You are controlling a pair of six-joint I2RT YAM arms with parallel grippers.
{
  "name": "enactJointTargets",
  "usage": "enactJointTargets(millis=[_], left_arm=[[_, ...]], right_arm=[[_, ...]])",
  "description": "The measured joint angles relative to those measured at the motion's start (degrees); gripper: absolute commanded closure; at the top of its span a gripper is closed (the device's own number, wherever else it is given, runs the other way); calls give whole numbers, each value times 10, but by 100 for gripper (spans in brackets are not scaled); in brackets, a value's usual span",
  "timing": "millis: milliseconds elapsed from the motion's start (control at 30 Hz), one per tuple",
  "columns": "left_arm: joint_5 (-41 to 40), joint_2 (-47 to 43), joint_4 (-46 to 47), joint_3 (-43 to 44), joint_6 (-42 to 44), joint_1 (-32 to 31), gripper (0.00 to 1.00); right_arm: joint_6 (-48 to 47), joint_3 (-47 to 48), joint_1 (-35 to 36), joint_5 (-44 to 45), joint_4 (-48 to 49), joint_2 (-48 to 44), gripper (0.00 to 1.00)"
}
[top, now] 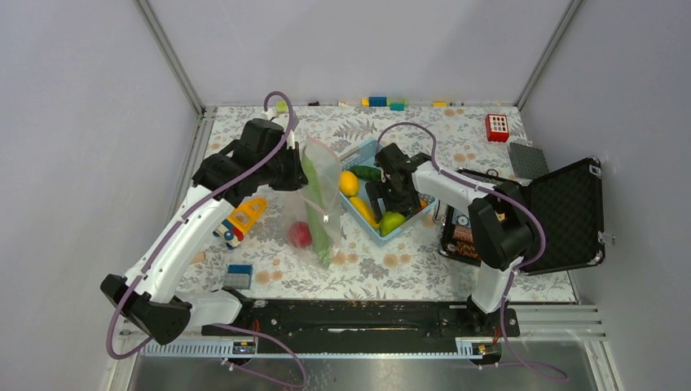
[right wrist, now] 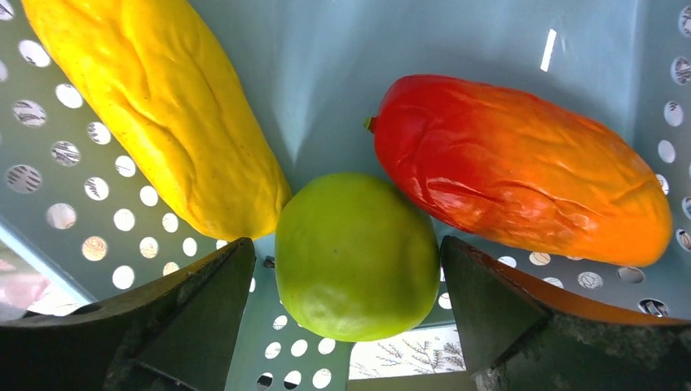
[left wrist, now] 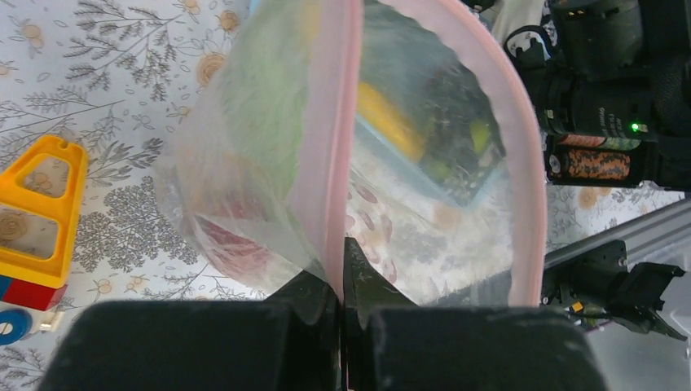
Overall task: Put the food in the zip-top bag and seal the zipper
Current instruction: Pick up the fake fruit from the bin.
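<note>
One zipper [left wrist: 330, 163] — lengthwise out from left tool [left wrist: 341, 275]

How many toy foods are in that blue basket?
5: a lemon and a cucumber at the basket's far-left side, a banana, a green fruit between the right fingers, and a red-orange fruit beside it. The arm may hide more.

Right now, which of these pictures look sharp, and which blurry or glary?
Top view: evenly lit and sharp, with a small glint on the zip-top bag. Left wrist view: the pink zipper is so close that it and the yellow fruit behind the plastic look hazy. Right wrist view: the green fruit is crisp; a bright streak marks the blue basket wall.
</note>
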Motion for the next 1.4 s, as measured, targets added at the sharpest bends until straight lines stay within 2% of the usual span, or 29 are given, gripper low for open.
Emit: enactJointTargets(millis=[167, 433, 633, 733, 1000, 1200, 1400], left_arm=[[31, 1, 0, 0, 4, 0, 100], [69, -28, 4, -21, 16, 0, 100], [84, -36, 6, -29, 18, 0, 100], [86, -38, 8, -32, 18, 0, 100], [89, -43, 14, -38, 18, 0, 100], [90, -43, 14, -38, 18, 0, 100], [96, -43, 15, -38, 17, 0, 100]], right_arm=[[-12, 0, 1, -4, -9, 9, 14], [-19, 3, 1, -5, -19, 9, 49], [-16, 8, 1, -1, -19, -2, 59], [-15, 8, 2, 16, -17, -41, 62], [-19, 0, 2, 29, 48, -226, 64], [-32, -42, 3, -32, 154, -358, 66], [-51, -42, 24, -108, 233, -402, 66]])
